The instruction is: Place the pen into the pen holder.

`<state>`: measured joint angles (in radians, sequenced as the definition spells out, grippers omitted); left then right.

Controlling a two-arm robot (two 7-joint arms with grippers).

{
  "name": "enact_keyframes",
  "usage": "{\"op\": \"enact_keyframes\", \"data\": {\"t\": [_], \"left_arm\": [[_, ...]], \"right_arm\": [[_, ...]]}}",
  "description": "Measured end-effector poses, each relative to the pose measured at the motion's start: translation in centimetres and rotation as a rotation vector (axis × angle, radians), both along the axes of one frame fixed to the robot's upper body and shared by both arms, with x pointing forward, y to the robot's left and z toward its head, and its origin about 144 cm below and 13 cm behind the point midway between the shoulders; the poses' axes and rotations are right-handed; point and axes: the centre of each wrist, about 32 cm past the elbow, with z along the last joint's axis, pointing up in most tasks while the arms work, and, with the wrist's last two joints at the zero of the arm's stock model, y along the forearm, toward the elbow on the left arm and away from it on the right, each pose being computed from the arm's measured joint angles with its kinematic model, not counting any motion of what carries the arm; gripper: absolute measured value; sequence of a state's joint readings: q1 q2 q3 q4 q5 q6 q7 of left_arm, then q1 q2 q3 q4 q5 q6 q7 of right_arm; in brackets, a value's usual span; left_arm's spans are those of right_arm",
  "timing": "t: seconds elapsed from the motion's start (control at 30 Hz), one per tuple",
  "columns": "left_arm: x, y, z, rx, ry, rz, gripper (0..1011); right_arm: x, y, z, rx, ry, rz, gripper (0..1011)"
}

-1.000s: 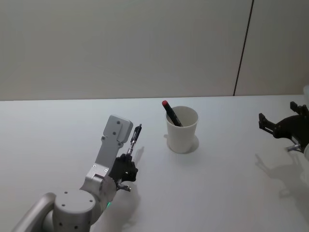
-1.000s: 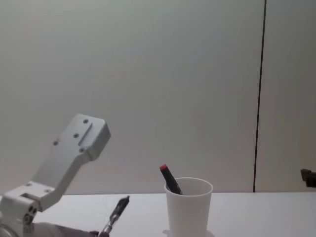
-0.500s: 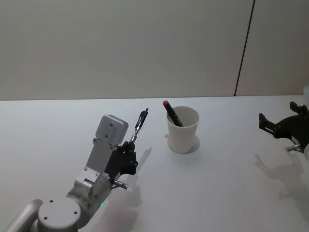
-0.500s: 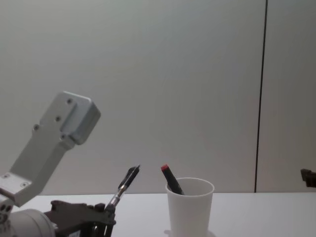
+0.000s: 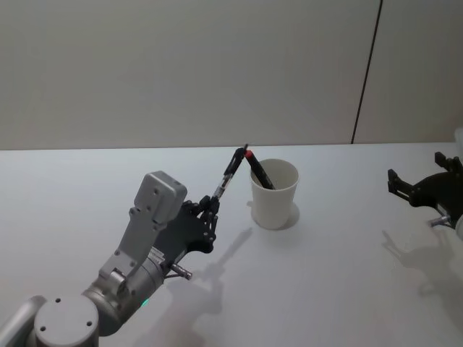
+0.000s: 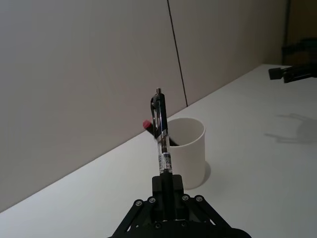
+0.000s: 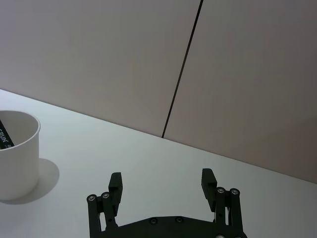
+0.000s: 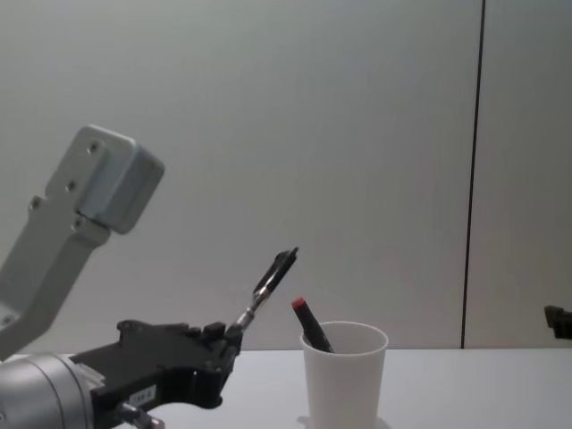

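One pen (image 5: 228,173), one red-capped marker (image 5: 257,171), probably, one paper cup (image 5: 273,208).

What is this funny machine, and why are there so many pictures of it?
It is a robot with two arms, and each arm ends in a pincer for grabbing. The pictures come from cameras on the robot. One is on its head looking down, one is on its chest looking across the table, and there is one on each wrist. On the white table stands a paper cup with a red-tipped marker leaning inside. The left pincer is shut on a pen and holds it tilted up in the air beside the cup. The right pincer is open, holds nothing and waits off to the right.
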<state>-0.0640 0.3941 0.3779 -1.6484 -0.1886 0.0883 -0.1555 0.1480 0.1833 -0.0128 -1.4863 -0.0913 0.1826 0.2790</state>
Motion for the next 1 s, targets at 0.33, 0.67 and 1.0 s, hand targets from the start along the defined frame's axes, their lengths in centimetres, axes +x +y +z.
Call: {"op": "enact_keyframes", "data": {"t": [0.33,0.67,1.0], "left_arm": [[1.1,0.7,0.0,-0.022,-0.058,-0.122,125],[2.7,0.2,0.3,-0.013,-0.083,-0.21,125],[4.8,-0.9,0.5,0.009,-0.093,-0.313,125]], "right_arm": [[0.0,0.0,0.0,0.0,0.0,0.0,1001],[0.0,0.0,0.0,0.0,0.0,0.0,1001],[0.0,0.0,0.0,0.0,0.0,0.0,1001]]}}
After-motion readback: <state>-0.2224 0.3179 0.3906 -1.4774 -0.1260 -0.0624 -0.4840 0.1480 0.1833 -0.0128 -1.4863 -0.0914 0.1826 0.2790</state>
